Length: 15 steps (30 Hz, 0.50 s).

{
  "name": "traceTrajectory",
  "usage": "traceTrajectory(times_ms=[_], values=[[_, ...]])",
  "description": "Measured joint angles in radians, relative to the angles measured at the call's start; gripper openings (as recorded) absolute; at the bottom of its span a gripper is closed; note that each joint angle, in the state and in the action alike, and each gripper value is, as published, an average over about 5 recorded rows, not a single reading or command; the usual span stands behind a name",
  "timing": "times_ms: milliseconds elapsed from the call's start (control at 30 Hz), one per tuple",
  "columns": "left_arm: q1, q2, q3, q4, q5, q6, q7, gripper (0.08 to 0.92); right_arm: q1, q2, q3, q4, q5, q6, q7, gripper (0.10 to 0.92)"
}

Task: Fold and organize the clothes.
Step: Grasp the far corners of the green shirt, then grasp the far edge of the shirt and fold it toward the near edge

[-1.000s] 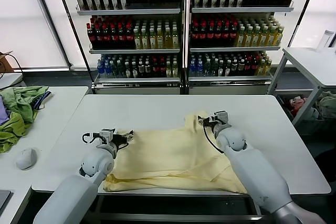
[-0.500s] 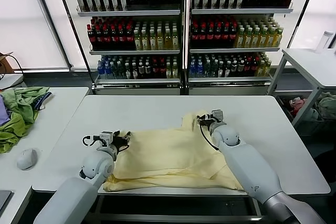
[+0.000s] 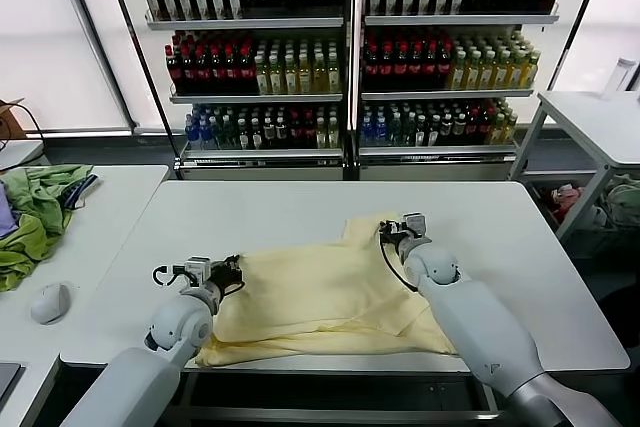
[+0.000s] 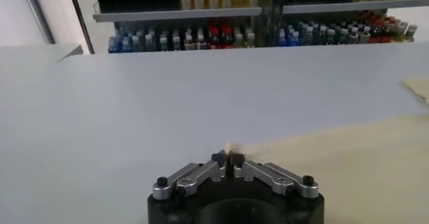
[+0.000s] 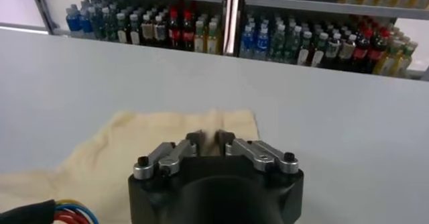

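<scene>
The thin cotton T-shirt (image 3: 325,292) is plain pale yellow with no visible pattern across its spread surface. It lies on a flat rectangular table (image 3: 300,209) with a uniform white top. Left of that table, a crumpled pile of green garments (image 3: 35,212) carries a dark blue strip. Behind the table, the metal shelving racks (image 3: 350,57) hold bottles in bands of colour: dark at the top, red and yellow-green in the middle, blue and green below.
</scene>
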<state>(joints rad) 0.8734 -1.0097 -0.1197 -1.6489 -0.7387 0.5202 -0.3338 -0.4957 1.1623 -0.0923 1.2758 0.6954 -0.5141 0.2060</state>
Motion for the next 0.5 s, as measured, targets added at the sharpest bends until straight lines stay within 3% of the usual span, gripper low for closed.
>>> traceTrajectory(times_ms=[133,500], values=[[0.019,0.023,-0.022,-0.053,-0.016,-0.022,0.004,0.101,-0.027,-0.028,0.027,0.085,0.017,-0.003,0.009,0.113],[0.11,0.082,-0.093,-0.228,-0.046,-0.05,0.01,0.101,-0.165,-0.122,0.133,0.338,0.049,-0.014,0.033,0.113]])
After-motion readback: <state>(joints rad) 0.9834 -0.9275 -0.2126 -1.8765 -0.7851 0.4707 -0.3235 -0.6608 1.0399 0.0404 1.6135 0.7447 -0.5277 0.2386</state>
